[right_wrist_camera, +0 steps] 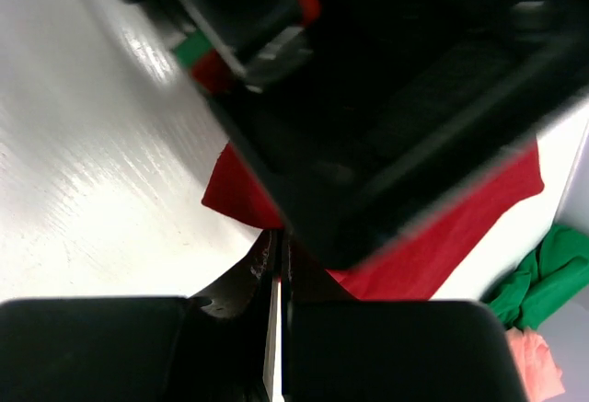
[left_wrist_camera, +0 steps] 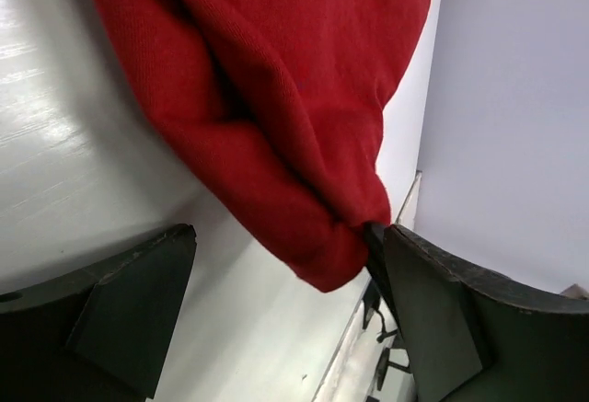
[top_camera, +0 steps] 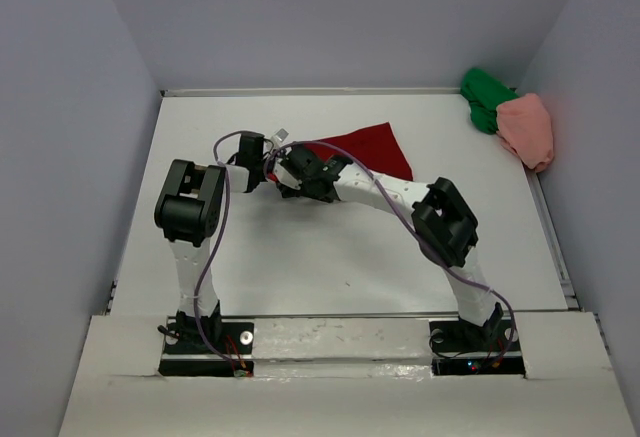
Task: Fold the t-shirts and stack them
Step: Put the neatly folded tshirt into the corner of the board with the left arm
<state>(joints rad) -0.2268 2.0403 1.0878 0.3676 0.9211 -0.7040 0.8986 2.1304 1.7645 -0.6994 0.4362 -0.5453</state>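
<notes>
**A:** Where did the dark red t-shirt (top_camera: 375, 147) lie?

**B:** Toward the far edge of the tabletop (top_camera: 330, 257), about midway along it. Part of it was spread flat, and its near-left part was raised where the two arms met.

**A:** Did the left gripper (left_wrist_camera: 281, 236) have hold of it?

**B:** No. Its fingers (left_wrist_camera: 433, 310) stood wide apart. A fold of red cloth hung down between them, and its edge touched only one finger.

**A:** And the right gripper (right_wrist_camera: 278, 264)?

**B:** Its fingers were pressed together, with barely a slit between them. It seemed to pinch an edge of the red cloth there. The left arm's dark housing filled much of that wrist view, so I couldn't be sure of the pinch.

**A:** What about the other shirts?

**B:** The green t-shirt (top_camera: 483, 97) and the pink t-shirt (top_camera: 527, 127) were bunched up in the far right corner. They touched each other, the pink one nearer the right edge, and both lay well apart from the arms.
</notes>
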